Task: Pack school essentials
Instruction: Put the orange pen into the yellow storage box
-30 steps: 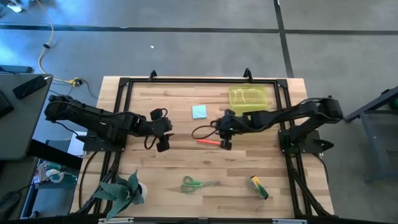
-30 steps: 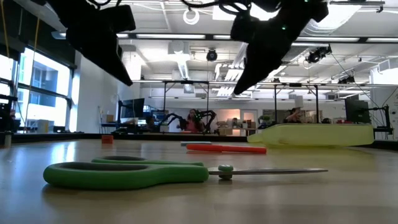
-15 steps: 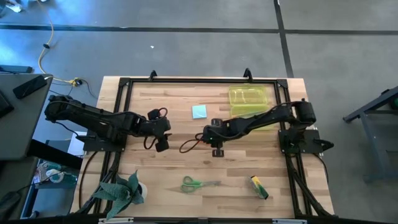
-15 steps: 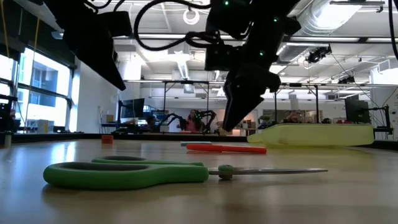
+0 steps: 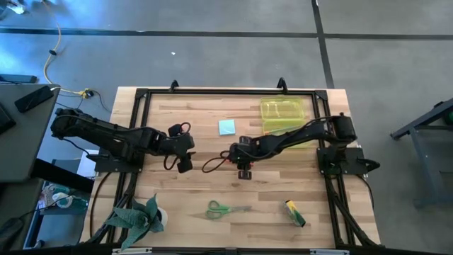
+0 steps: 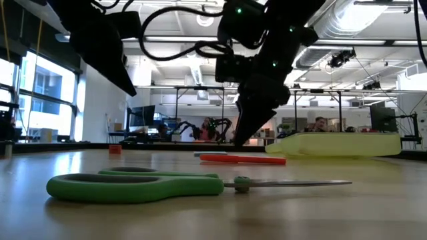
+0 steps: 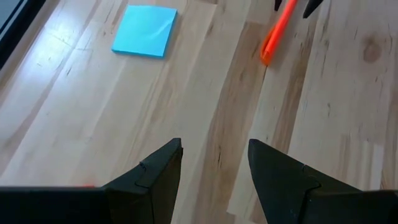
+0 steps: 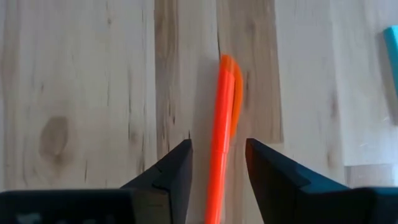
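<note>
The red-orange marker [image 8: 221, 124] lies flat on the wood at mid-table. My right gripper [image 8: 217, 144] is open and low over it, one finger on each side with gaps showing. In the low view its tips [image 6: 245, 135] hang just above the marker [image 6: 241, 159]. My left gripper [image 7: 214, 146] waits open above bare wood left of centre [image 5: 182, 154]. The light-blue note pad [image 5: 226, 127] lies farther back. The green-handled scissors [image 5: 226, 209] and the yellow-green stick [image 5: 295, 212] lie near the near edge. A tiny red piece [image 6: 115, 149] sits on the table.
The translucent yellow case [image 5: 282, 113] sits at the far right of the table, behind my right arm. A green leafy plant [image 5: 134, 216] stands at the near left corner. A black frame [image 5: 141, 95] runs around the table's edge. Bare wood lies between the marker and the scissors.
My right gripper has moved toward the table's left and down, from beside the marker to straddling it close above the wood. The marker has stayed where it was. My left arm has kept still.
</note>
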Controlling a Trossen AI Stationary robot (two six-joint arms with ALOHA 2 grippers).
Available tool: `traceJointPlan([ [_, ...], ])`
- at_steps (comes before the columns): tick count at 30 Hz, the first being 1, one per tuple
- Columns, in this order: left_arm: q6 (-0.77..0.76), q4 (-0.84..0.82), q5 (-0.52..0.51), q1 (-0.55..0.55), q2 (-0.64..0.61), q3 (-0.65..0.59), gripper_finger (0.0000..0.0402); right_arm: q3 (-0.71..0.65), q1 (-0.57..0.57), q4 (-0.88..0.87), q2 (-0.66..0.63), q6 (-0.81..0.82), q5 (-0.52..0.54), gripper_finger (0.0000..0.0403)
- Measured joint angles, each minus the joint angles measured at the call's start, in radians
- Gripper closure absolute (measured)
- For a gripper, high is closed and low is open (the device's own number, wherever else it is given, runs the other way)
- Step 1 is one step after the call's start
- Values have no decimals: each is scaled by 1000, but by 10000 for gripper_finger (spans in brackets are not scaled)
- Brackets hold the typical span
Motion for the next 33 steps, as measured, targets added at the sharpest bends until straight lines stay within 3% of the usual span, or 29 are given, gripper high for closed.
traceJointPlan([
  [11,3,3,-1,0,0,0,227,3,0,6,76,14,8,263],
  [14,3,4,-1,0,0,0,227,3,0,0,77,34,5,285],
  [21,3,4,-1,0,0,0,227,3,2,-13,78,29,-3,388],
  [27,3,5,-1,0,0,0,227,2,2,-23,76,5,0,372],
  [33,3,6,-1,0,0,0,227,-5,0,-83,40,-36,48,395],
])
